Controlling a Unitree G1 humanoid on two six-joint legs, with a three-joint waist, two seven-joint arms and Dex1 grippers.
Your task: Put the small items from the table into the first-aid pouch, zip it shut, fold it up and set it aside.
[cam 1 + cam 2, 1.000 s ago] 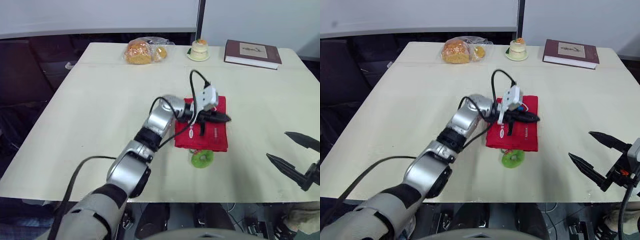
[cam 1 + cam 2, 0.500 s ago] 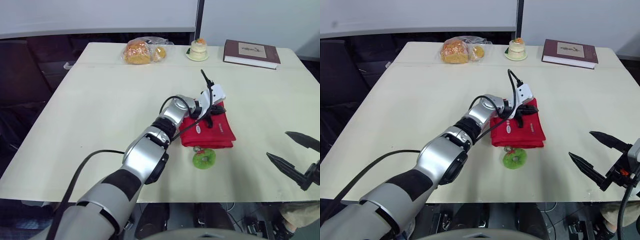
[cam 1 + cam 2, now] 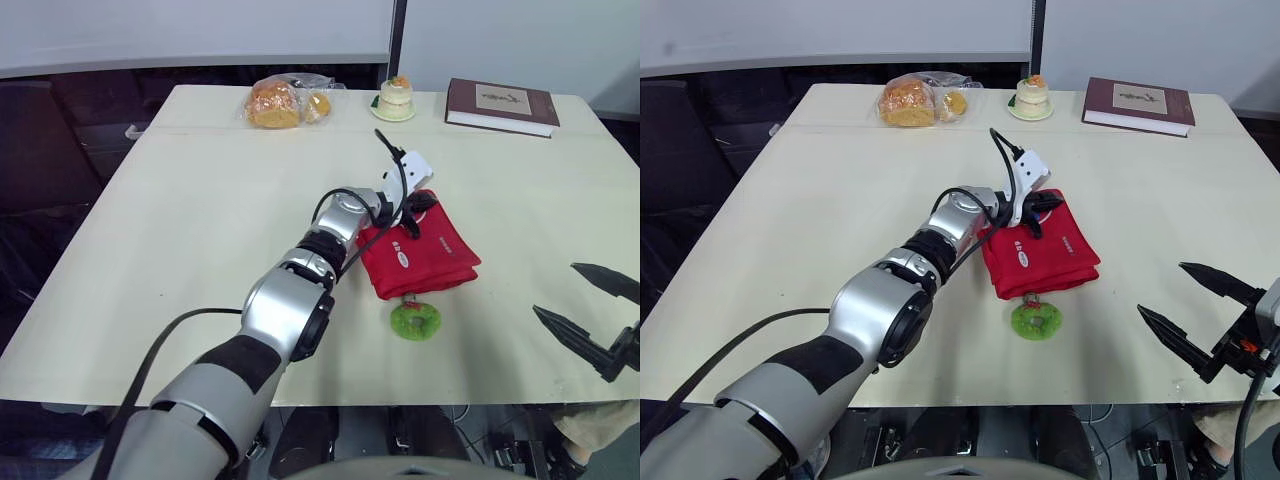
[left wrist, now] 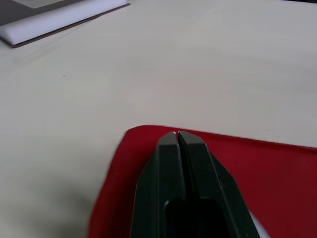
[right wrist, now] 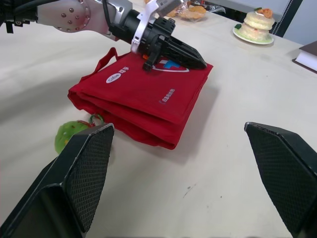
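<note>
The red first-aid pouch (image 3: 435, 260) lies folded on the table, right of centre, turned at an angle. A round green tag (image 3: 414, 320) hangs from its near edge and rests on the table. My left gripper (image 3: 425, 201) is shut, its tips resting on the pouch's far top corner; the left wrist view shows the two fingers (image 4: 166, 148) pressed together over the red cloth (image 4: 277, 168). My right gripper (image 3: 1162, 289) hangs open near the table's front right edge, apart from the pouch (image 5: 148, 94), with nothing between its fingers.
Along the table's far edge stand a clear bag of bread rolls (image 3: 285, 100), a small cake on a plate (image 3: 398, 98) and a dark red book (image 3: 502, 105). The left half of the pale tabletop (image 3: 200, 220) is bare.
The left gripper has swung away from me with the pouch under it. The pouch has turned and slid a little right, and the green tag shifted with it. The right gripper stayed put.
</note>
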